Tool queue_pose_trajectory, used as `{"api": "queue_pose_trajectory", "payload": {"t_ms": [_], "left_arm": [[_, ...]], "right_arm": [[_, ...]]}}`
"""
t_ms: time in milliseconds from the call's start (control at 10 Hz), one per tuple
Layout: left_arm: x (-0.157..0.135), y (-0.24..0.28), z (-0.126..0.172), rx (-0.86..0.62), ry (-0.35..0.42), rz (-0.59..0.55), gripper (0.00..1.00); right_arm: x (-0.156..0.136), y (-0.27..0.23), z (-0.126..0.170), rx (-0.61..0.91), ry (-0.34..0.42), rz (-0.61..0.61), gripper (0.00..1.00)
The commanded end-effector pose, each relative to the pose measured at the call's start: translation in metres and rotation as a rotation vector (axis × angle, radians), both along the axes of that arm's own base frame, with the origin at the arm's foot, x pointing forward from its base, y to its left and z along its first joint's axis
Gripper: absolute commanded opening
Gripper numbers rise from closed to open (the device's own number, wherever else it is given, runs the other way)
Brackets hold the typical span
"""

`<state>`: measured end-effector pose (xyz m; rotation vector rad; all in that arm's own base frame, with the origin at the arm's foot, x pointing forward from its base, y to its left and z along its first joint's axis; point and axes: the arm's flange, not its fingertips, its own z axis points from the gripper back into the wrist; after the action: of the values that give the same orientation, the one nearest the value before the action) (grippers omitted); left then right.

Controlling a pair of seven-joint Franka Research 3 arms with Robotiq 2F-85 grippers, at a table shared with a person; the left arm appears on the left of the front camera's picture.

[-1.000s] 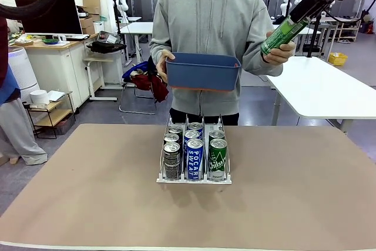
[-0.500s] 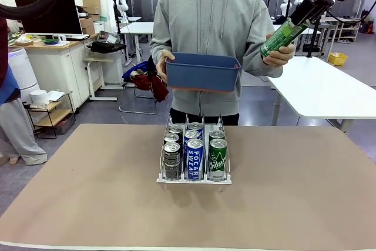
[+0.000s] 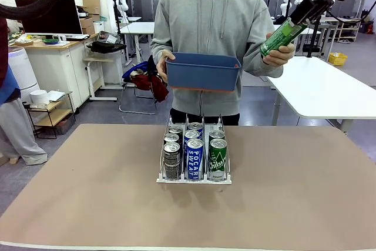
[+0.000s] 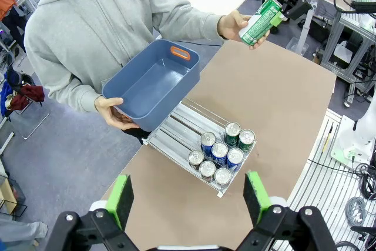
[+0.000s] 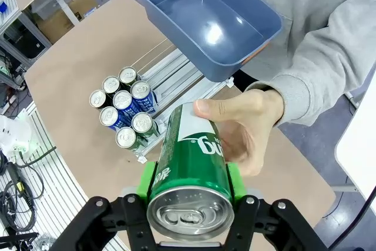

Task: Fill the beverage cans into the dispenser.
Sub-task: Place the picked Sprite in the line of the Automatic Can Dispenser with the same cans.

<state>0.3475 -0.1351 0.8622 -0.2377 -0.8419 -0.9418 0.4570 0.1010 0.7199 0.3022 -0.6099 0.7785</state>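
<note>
Eight cans [image 3: 194, 156] already stand in the rack [image 3: 194, 178] on the counter [image 3: 294, 192]; our right end effector [image 5: 189, 187] clamps a green can [image 3: 282, 34] the person's hand [image 3: 284, 53] holds, yet to load; our left end effector [image 4: 187, 197] gapes empty

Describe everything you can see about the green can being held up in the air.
The slim green aluminium drink can has white script on its side and a silver pull-tab top. It is raised well above the table, tilted, over to the robot's right of the white wire-divided can rack. The right pincer grips its top end between green pads, while the person's hand wraps around its lower body. It looks undented.
</note>
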Motion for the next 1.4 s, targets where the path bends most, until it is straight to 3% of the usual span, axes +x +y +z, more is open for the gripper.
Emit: {"api": "queue_pose_trajectory", "payload": {"t_ms": [0,1300], "left_arm": [[-0.0025,0.0025,-0.0022,-0.006,0.005,-0.007,1.0],[-0.0025,0.0025,-0.0022,-0.006,0.005,-0.007,1.0]], "right_arm": [[-0.0002,-0.0001,-0.0005,-0.003,0.0,0.007,0.0],[-0.0002,-0.0001,-0.0005,-0.003,0.0,0.007,0.0]]}}
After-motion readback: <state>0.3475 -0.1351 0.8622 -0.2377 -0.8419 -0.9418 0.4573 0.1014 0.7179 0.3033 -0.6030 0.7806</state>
